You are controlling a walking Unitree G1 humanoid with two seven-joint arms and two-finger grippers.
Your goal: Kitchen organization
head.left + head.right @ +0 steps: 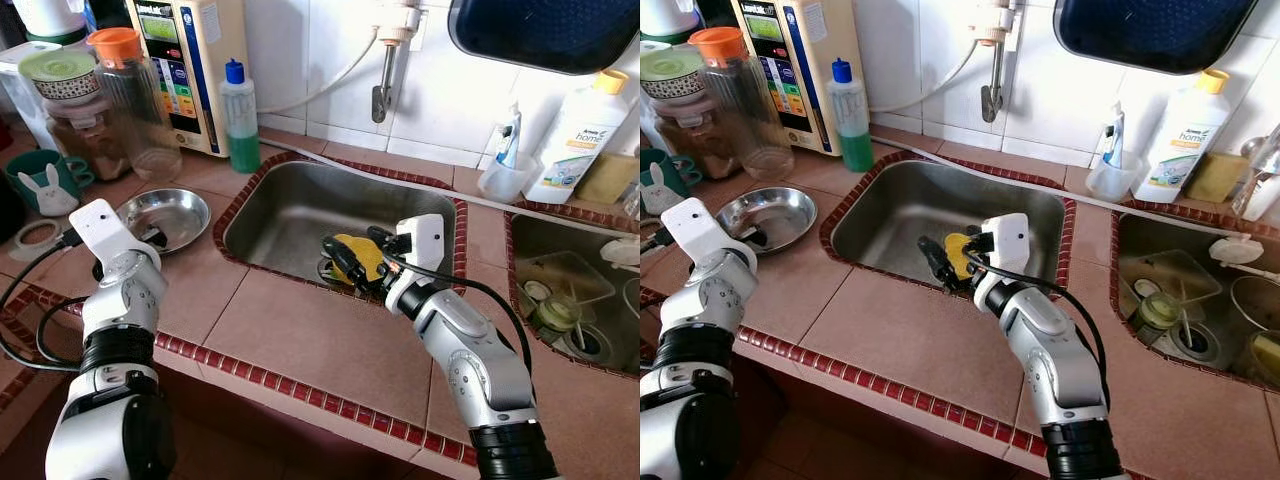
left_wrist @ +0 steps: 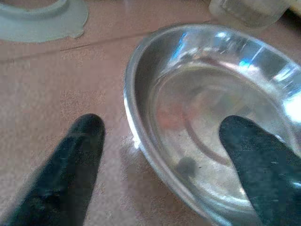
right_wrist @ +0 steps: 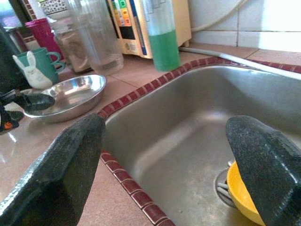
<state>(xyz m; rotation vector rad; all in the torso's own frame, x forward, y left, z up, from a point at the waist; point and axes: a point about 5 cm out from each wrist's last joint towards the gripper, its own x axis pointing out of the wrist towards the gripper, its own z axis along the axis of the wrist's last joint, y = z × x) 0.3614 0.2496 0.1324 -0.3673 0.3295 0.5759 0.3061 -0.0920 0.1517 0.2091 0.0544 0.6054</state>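
Observation:
A shallow steel bowl [image 1: 166, 219] sits on the tiled counter left of the sink [image 1: 290, 200]. My left gripper [image 2: 164, 136] is open and straddles the bowl's near rim [image 2: 136, 117], with one finger inside and one on the counter outside. A yellow bowl [image 1: 362, 256] lies over the sink drain. Above the sink, my right gripper [image 1: 352, 254] is open at that yellow bowl [image 3: 240, 190]. One fingertip [image 3: 263, 155] is above the bowl's edge, and the other fingertip [image 3: 70, 160] is well apart from it.
Behind the steel bowl stand a clear pitcher with an orange lid [image 1: 135, 95], a water purifier [image 1: 190, 60] and a green soap bottle [image 1: 240, 115]. A teal mug [image 1: 40, 180] and a tape roll [image 1: 35, 237] are at the far left. A second sink [image 1: 570, 300] on the right holds dishes.

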